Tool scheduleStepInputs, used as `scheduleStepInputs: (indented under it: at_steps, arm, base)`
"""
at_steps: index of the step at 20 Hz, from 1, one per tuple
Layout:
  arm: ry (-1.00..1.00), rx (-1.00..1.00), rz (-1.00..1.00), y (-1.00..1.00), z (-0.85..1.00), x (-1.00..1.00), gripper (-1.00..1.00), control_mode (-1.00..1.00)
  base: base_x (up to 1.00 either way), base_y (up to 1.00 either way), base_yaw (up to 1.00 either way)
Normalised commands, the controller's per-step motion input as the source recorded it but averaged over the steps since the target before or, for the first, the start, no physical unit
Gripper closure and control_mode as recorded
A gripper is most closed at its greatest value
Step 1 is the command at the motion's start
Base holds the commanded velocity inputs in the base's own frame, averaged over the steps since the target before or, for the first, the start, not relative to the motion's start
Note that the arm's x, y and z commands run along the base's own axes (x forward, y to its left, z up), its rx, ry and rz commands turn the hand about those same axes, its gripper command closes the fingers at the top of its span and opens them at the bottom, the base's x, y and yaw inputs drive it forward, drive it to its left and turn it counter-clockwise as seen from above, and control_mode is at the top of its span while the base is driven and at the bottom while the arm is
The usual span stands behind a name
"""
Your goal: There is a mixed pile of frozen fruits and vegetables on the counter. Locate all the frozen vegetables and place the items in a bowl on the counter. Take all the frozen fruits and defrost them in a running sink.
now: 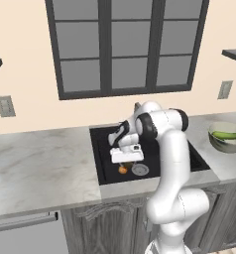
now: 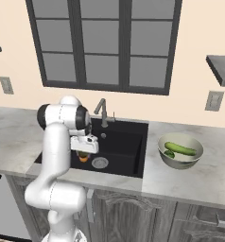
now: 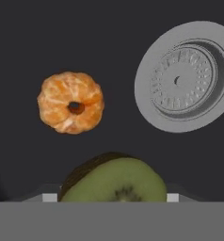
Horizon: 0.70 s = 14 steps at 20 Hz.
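- I have the gripper (image 1: 124, 161) hanging low inside the sink (image 1: 102, 149), just above the black floor, with the arm bent over the front edge of the counter (image 1: 35, 168).
- In the hand view a halved kiwi (image 3: 115, 181) sits between the finger tips at the bottom edge, cut face toward the camera, green flesh with a pale core and brown skin along its top rim. The jaws are part-way apart and look clamped on it; I see a light pad at each side of the fruit.
- The kiwi's cut face is wider than tall in that view, its long axis running from one finger to the other.
- The peeled orange (image 3: 70, 109) lies on the sink floor, apart from the kiwi, its central hole facing straight up at the camera, so its axis stands vertical. It is round, with no long axis to speak of.
- The round metal drain (image 3: 184, 76) lies beside the orange on the basin floor, not touching it.
- From the right base view the orange (image 2: 83, 159) shows just under the hand, left of the drain (image 2: 99, 163).
- The faucet (image 2: 102, 111) stands at the back rim of the sink.
- The bowl (image 2: 181, 160) rests on the counter right of the sink. The cucumber (image 2: 180, 148) lies in it, long axis running left-right and tilted slightly down to the right, with the small dark green piece (image 2: 169, 154) just beside its near left end.
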Motion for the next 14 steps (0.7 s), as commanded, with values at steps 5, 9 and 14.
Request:
scheduleStepInputs:
  at_steps: [5,9,14]
  arm:
    - [0.05,0.00,-0.06,-0.22,-0.26,0.03,1.00,-1.00]
    - [0.04,-0.01,-0.06,-0.23,-0.29,0.13,1.00,-1.00]
    - [0.00,-0.01,-0.02,-0.05,-0.19,0.23,1.00,-1.00]
  base:
    - [0.00,0.00,0.00]
    - [0.00,0.00,0.00]
    - [0.00,0.00,0.00]
